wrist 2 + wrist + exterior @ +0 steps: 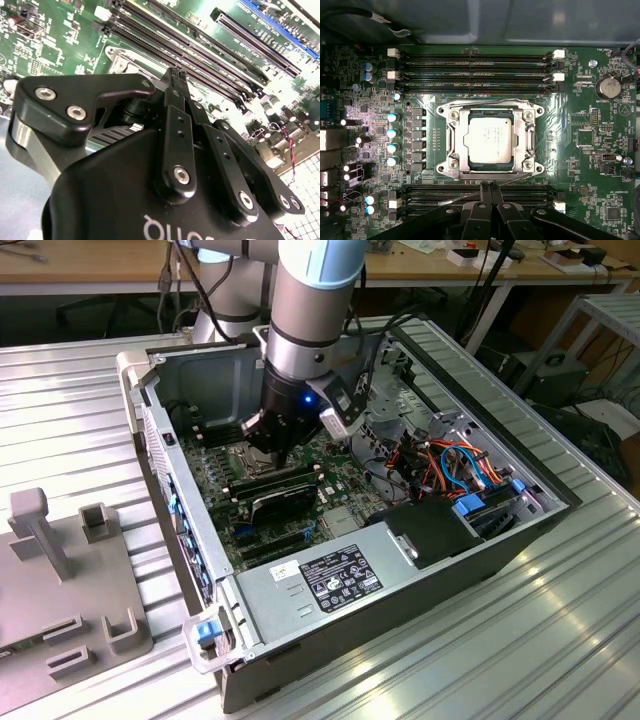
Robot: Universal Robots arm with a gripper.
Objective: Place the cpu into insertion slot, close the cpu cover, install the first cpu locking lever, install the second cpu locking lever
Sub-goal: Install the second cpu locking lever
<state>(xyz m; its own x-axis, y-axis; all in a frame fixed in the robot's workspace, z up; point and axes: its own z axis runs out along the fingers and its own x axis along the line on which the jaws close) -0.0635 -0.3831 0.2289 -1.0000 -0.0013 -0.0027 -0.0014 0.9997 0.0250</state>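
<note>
The open computer case (400, 540), a grey sheet-metal box, lies on its side on the ribbed aluminium table (60, 390), and everything that matters sits on the green circuit board (570, 130) inside it. At the board's middle is the insertion slot (445, 145), a square socket with a silvery rim and a screw head at each corner, flanked by long black memory slots (475, 67) on two sides. The cpu cover (459, 162), a thin bright steel frame, appears to lie flat over the slot, and the cpu (490, 139), dull silver-grey and smooth, shows through its central opening, so the chip looks seated. A thin wire locking lever (470, 196) slants away from the slot's edge, seemingly not yet latched. The hand (487, 186), matte black with bolted links, hovers just beside that edge with its fingers pressed together into one narrow tip. For the lever step, that tip should bear squarely on the springy wire, pushing down and sideways under its hook without scraping the board.
</note>
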